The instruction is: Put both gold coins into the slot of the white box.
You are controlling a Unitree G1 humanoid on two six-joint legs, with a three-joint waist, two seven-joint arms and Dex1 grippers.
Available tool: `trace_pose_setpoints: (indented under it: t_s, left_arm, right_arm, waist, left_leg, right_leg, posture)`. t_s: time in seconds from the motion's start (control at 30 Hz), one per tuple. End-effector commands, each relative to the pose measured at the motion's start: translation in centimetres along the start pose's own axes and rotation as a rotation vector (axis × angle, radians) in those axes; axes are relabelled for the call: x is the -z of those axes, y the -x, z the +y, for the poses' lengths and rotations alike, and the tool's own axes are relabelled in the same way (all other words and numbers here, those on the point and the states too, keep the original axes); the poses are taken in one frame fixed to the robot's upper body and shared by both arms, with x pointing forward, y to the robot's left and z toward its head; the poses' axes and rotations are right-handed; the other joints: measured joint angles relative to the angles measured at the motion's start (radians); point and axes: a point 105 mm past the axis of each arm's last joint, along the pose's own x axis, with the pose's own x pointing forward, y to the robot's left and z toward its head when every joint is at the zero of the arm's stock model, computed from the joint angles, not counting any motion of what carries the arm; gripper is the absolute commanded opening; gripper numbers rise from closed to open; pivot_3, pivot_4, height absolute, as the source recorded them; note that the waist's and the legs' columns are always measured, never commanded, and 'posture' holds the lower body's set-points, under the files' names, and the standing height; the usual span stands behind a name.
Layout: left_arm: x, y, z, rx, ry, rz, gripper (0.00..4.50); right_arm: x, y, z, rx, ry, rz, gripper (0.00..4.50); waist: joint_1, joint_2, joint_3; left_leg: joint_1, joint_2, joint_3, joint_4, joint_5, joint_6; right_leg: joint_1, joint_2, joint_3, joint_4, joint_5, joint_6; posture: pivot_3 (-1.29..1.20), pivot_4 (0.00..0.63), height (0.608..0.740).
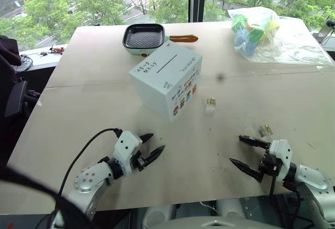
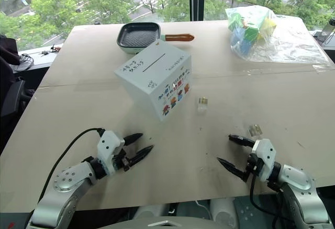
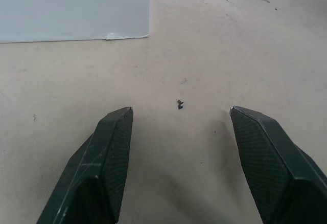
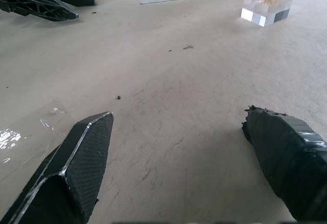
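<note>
Resting on table [image 1: 293, 98]:
White cardboard box [image 1: 157, 85]: dark slot [image 1: 167, 63] on top, centre.
Gold coins: one [image 1: 211, 101] right of box; one [image 1: 265, 130] near right gripper [image 1: 243, 152].
Right gripper: released, empty.
Left gripper [image 1: 152, 145]: released, empty.

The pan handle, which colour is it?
Orange; the pan handle shows best in the left eye view.

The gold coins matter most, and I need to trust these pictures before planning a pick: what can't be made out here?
- Gold coins: one stands in a clear block beside the white box, its top cut off by the right wrist view's edge; the piece near the right gripper is too small to confirm a coin.
- Slot: a thin line, width unreadable.
- Plastic bag: contents blurred by wrapping.
</note>
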Motion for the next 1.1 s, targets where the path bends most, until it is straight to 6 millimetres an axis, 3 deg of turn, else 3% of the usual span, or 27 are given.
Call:
trace_pose_setpoints:
  t_s: [0.03,0.77,0.97,1.1]
  left_arm:
    - [-0.8,0.2,0.1,0.001,-0.021,-0.033,3.1]
    - [-2.0,0.1,0.2,0.05,-0.044,-0.06,3.1]
    - [-3.5,-0.6,0.4,0.082,-0.047,-0.122,3.1]
    - [-6.4,-0.2,-0.2,0.193,-0.038,-0.183,3.1]
  right_arm:
    - [-0.5,0.3,-0.3,0.007,0.024,-0.014,4.48]
    - [-1.3,-0.5,0.3,-0.015,0.056,-0.023,4.48]
    - [-4.0,-0.6,-1.0,0.056,0.038,-0.158,4.48]
    - [-7.9,0.4,-3.7,0.233,0.069,-0.298,4.48]
  waist:
    - [0.0,0.0,0.0]
    - [0.0,0.0,0.0]
    - [-0.002,0.0,0.0]
    - [-0.001,0.0,0.0]
  left_leg:
    - [0.0,0.0,0.0,0.0,0.0,0.0]
    - [0.0,0.0,0.0,0.0,0.0,0.0]
    - [0.0,0.0,0.0,0.0,0.0,0.0]
    - [0.0,0.0,0.0,0.0,0.0,0.0]
  right_leg:
    - [0.0,0.0,0.0,0.0,0.0,0.0]
    - [0.0,0.0,0.0,0.0,0.0,0.0]
    - [0.0,0.0,0.0,0.0,0.0,0.0]
    - [0.0,0.0,0.0,0.001,0.0,0.0]
  posture:
    - [0.0,0.15,0.721]
    - [0.0,0.15,0.721]
    - [0.0,0.15,0.721]
    - [0.0,0.15,0.721]
